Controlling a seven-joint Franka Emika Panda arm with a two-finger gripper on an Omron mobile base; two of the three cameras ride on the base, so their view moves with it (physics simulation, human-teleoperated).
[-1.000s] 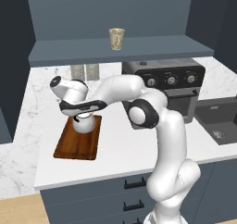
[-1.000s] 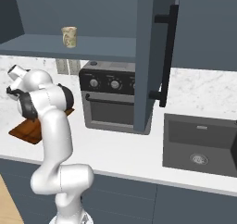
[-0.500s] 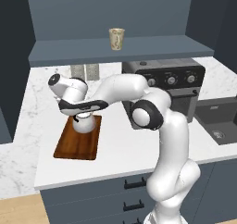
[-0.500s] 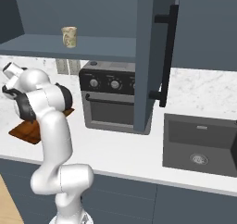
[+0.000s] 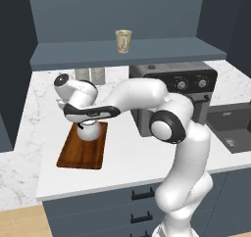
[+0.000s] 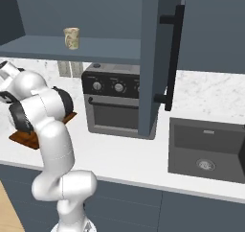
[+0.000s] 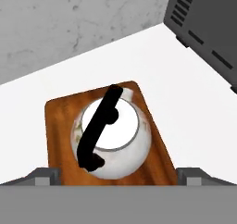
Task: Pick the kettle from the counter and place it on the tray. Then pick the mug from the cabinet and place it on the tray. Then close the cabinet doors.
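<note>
We see the kettle (image 7: 111,142) standing upright on the tray (image 7: 60,121), toward the tray's far end in the left base view, with the near part of the board bare. Its black arched handle (image 7: 98,128) runs across the top of the silvery-white body, and nothing grips it. The tray (image 5: 82,152) lies flat on the white marble tabletop (image 5: 122,157), well left of the black countertop oven (image 5: 176,91).

The end effector (image 7: 115,176) hangs directly above the kettle with its jaws spread wide and empty. In the hand view we see its two fingertips (image 7: 44,176) far apart at the lower edge, one on each side of the kettle and clear of it. From the left base view, the white arm reaches left across the tabletop, and its hand sits just over the kettle (image 5: 91,130), hiding the top of it.

The mug (image 5: 123,40) stands upright on the shelf of the cabinet (image 5: 147,52), above and behind the tabletop, a little right of the tray. We see it also from the right base view, at the left part of the shelf (image 6: 71,38). One of the cabinet doors (image 6: 160,58) stands open, swung out toward us, its long black bar handle (image 6: 173,58) vertical. A dark sink (image 6: 208,149) is set into the tabletop at the right, beyond the oven (image 6: 112,101).
</note>
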